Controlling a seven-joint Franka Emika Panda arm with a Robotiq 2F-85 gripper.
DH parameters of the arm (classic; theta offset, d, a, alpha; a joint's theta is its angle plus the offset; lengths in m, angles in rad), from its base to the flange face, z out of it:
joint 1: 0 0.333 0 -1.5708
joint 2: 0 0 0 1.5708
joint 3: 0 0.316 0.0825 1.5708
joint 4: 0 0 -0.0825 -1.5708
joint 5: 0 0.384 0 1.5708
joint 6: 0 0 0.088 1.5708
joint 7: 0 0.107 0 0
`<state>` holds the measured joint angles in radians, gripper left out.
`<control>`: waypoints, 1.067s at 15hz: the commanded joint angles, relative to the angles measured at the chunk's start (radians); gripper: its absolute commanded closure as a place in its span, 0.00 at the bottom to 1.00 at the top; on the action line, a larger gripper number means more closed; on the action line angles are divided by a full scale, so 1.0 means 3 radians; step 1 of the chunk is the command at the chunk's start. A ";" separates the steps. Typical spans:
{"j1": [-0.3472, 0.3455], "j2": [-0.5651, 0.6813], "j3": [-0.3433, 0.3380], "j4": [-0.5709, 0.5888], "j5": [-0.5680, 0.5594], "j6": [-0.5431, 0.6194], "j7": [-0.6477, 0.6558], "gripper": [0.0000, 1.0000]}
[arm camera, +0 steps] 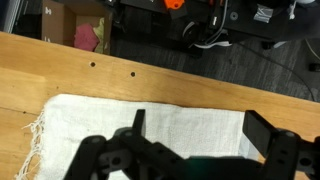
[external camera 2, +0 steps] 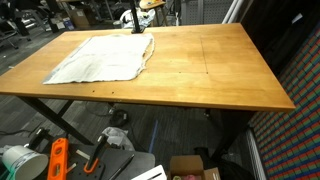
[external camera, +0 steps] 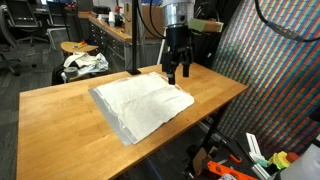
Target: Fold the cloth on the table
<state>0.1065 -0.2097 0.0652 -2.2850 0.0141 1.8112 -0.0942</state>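
Claw [arm camera: 197,120] hanging spread wide above worktop [external camera: 60,110], dark blocky fingers [arm camera: 138,125] well apart. Cloth [external camera: 140,105], thin whitish wrinkly rectangle with frayed fringe at one corner, lying flat on worktop's thick light-brown butcher-block wood, leaving both ends bare.

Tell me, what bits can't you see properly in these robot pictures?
- Wrist view: most of the cloth is cut off by the bottom edge or hidden behind the open gripper.
- In an exterior view: whether the gripper touches the cloth's corner is too small to tell.
- In an exterior view: the fabric bundle on the stool is too small to identify.
- In an exterior view: clutter under the table is blurred.
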 commanded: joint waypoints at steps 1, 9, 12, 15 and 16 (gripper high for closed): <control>-0.0016 0.0001 0.0016 0.0004 0.0003 -0.0005 -0.0001 0.00; -0.0034 0.0032 -0.0014 0.0017 0.0054 0.0035 -0.0016 0.00; -0.0113 0.0082 -0.0097 -0.0014 0.0118 0.0140 -0.0027 0.00; -0.0213 0.0171 -0.0204 -0.0011 0.0131 0.0183 -0.0078 0.00; -0.0244 0.0205 -0.0238 -0.0009 0.0133 0.0207 -0.0099 0.00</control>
<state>0.0601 -0.1695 0.0190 -2.2912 0.0279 1.8452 -0.0951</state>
